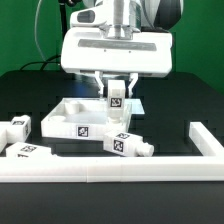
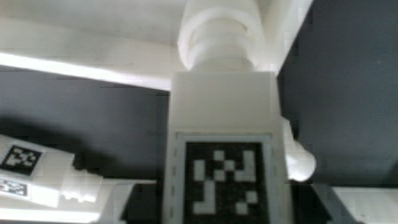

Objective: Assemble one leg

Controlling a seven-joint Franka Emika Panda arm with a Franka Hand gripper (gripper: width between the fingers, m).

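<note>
Gripping leg point(image 1: 116, 102) upright between gripper point(image 1: 116, 93) jaws.

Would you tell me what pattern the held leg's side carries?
The leg bears a black-and-white square tag; wrist view.

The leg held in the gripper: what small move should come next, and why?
Probably ease the leg straight down onto the square panel. The gripper holds it upright over the panel's edge on the exterior view's right; whether it already touches cannot be told.
</note>
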